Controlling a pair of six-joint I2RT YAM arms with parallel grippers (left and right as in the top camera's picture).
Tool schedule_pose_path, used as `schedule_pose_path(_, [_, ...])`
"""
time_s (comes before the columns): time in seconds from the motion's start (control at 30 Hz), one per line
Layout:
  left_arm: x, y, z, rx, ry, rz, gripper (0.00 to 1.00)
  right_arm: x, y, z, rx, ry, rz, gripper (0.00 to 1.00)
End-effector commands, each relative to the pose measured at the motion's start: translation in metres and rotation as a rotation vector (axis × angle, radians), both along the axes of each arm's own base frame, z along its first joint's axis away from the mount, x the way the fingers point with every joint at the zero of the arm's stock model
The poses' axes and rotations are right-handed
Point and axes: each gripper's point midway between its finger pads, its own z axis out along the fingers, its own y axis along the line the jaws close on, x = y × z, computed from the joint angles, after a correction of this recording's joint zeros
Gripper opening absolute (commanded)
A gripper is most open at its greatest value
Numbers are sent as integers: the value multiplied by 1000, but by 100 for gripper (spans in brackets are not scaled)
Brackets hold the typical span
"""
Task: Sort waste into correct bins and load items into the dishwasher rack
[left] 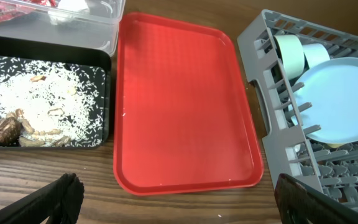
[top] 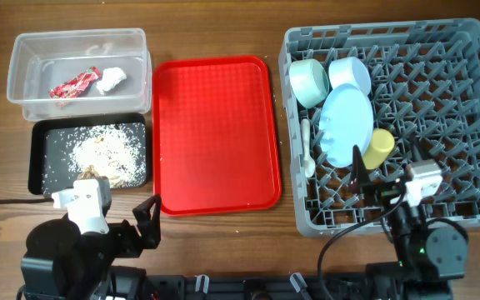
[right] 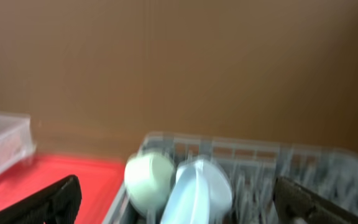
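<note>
Left gripper (left: 176, 191): spread, empty, by red tray (left: 185, 180).
Right gripper (right: 176, 194): spread, empty, over rack (top: 473, 83).
Wrapper (top: 73, 85), white scrap (top: 111, 79): in clear tub (top: 23, 50).
Rice scraps (top: 107, 150): in black tray (top: 36, 158).
Plate (top: 347, 125), mint bowl (top: 308, 82), blue bowl (top: 350, 73), cup (top: 379, 147): in rack.

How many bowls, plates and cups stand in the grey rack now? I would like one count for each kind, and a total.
Bowls: 2, a mint green bowl and a pale blue bowl
Plates: 1, a pale blue plate
Cups: 1, a yellow cup
Total in the rack: 4
</note>
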Motion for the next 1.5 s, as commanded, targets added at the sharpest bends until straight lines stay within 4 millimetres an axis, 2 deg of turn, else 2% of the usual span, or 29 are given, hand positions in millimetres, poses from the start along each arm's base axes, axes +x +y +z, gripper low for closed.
schedule_pose_path(0.0, [0, 0, -1, 17, -7, -10, 100, -4, -1, -12, -19, -125, -7, 100])
schedule_pose_path(0.07, [0, 0, -1, 17, -7, -10, 100, 0, -4, -24, -13, -171, -22, 100])
schedule_pose_path(0.1, [0, 0, -1, 17, -7, -10, 100, 3, -4, -37, -14, -147, -28, 100])
schedule_pose_path(0.13, [0, 0, -1, 17, -7, -10, 100, 8, -6, -54, -15, -102, -38, 100])
schedule_pose_path(0.17, [0, 0, -1, 17, -7, -10, 100, 10, -6, -82, -10, 15, -37, 100])
schedule_pose_path(0.2, [0, 0, -1, 17, -7, -10, 100, 11, -6, -93, 0, 64, -37, 100])
schedule_pose_path(0.83, [-1, 0, 0, 16, -9, -10, 100, 11, -6, -94, -4, 66, -36, 100])
schedule_pose_path(0.87, [-3, 2, -1, 21, -9, -6, 100, 11, -6, -94, -4, 66, -36, 100])
schedule_pose_path(0.93, [5, 14, 4, 35, -81, 65, 100, 11, -6, -94, -4, 66, -36, 100])
schedule_pose_path(0.97, [12, 18, 0, 32, -116, 96, 100, 11, -6, -94, -4, 66, -37, 100])
schedule_pose_path(1.07, [41, 29, -33, 23, -224, 165, 100, 11, -6, -94, -4, 66, -36, 100])
schedule_pose_path(1.17, [68, 25, -59, -7, -403, 141, 100, 11, -6, -94, -4, 66, -36, 100])
schedule_pose_path(1.27, [82, 25, -62, -15, -578, 136, 100, 11, -6, -94, -4, 66, -36, 100])
schedule_pose_path(1.37, [91, 33, -63, -3, -661, 179, 100, 11, -6, -94, -4, 66, -36, 100])
schedule_pose_path(1.47, [94, 36, -98, 6, -572, 192, 100, 11, -6, -94, -4, 66, -36, 100])
